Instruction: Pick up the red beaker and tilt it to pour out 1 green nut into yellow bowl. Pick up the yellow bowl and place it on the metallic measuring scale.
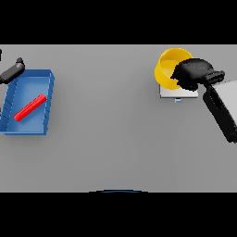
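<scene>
Right hand [193, 74] is clamped on the near-right rim of the yellow bowl [170, 65], fingers curled over the edge, so it's holding the bowl, not just touching it. The relation that matters now is bowl vs. metallic measuring scale [178, 92]: the bowl sits over the scale's far-left part, overlapping the plate, with the plate's near edge and a small blue tab showing below the hand. Can't tell from this view whether the bowl's base is resting on the plate or hovering just above it; the hand covers the contact zone. My read is that we're at the placing step, nearly done: what's left is lowering, if it isn't down, and letting go. Bowl looks offset toward the far-left of the plate rather than centred, so a release there risks it sitting half off the edge; nudging it toward the robot and to the right would be safer. Can't see inside the bowl well enough to confirm a green nut. Left hand [12, 71] is idle at the far left edge, fingers roughly straight, holding nothing, touching or just over the far corner of the blue tray [46, 106]. The red beaker [29, 107] lies on its side in that tray, long axis diagonal from near-left to far-right, well apart from the right hand.
</scene>
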{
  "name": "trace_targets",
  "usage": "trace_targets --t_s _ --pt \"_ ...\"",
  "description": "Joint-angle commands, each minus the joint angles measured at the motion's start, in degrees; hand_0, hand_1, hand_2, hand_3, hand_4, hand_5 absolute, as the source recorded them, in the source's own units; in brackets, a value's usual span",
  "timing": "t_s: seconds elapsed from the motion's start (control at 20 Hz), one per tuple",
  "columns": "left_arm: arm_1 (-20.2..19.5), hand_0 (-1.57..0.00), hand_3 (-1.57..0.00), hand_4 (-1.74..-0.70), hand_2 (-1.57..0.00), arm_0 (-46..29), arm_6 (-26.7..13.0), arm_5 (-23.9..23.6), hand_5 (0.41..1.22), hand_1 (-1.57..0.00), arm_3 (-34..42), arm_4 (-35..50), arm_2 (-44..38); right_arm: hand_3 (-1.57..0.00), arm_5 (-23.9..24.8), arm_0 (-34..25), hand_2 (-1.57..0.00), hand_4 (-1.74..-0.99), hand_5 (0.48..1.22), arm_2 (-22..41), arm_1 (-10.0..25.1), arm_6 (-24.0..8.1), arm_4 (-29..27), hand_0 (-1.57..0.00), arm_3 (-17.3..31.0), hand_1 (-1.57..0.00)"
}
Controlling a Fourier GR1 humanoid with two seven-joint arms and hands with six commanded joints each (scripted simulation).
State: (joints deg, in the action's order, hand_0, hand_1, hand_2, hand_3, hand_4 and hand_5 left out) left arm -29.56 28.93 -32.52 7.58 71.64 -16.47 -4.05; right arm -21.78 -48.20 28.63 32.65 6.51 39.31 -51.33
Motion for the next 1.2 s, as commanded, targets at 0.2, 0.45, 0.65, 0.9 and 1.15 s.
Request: trace_targets --t_s 0.2,0.45,0.65,0.9,1.15 --pt "0.07 0.0 0.0 -0.84 0.0 0.23 -1.66 0.3 0.772 0.0 0.68 0.23 0.0 -1.53 2.8 -1.35 -1.45 -1.73 1.221 -0.46 -0.58 2.02 0.14 -1.51 7.54 -1.37" --pt "0.09 0.0 0.0 -0.84 0.0 -0.36 -2.21 0.46 0.785 0.0 0.98 0.08 0.23 -1.56 3.53 -1.95 -1.34 -1.73 1.221 0.08 -0.8 3.1 0.42 -1.4 10.69 -1.22" --pt "-0.38 0.0 0.0 -0.84 0.0 0.71 -1.74 0.47 0.771 0.0 -0.39 -0.05 -0.16 -1.54 4.1 -2.27 -1.4 -1.728 1.221 -0.19 -1.26 3.48 0.0 -1.42 12.88 -1.23" --pt "-0.37 0.0 0.0 -0.85 0.0 0.9 -0.39 0.45 0.771 0.0 -1.32 0.31 -0.56 -0.98 1.97 -2.85 -0.78 -1.58 1.037 -1.15 -2.63 1.59 -1.32 -1.05 14.28 -0.78" --pt "-0.09 0.0 0.0 -0.85 0.0 0.62 -0.43 0.53 0.766 0.0 -0.62 0.2 -0.1 -0.61 -0.2 -3.18 -0.4 -1.514 0.881 -1.48 -2.08 1.72 -1.99 -0.46 14.56 -0.35"
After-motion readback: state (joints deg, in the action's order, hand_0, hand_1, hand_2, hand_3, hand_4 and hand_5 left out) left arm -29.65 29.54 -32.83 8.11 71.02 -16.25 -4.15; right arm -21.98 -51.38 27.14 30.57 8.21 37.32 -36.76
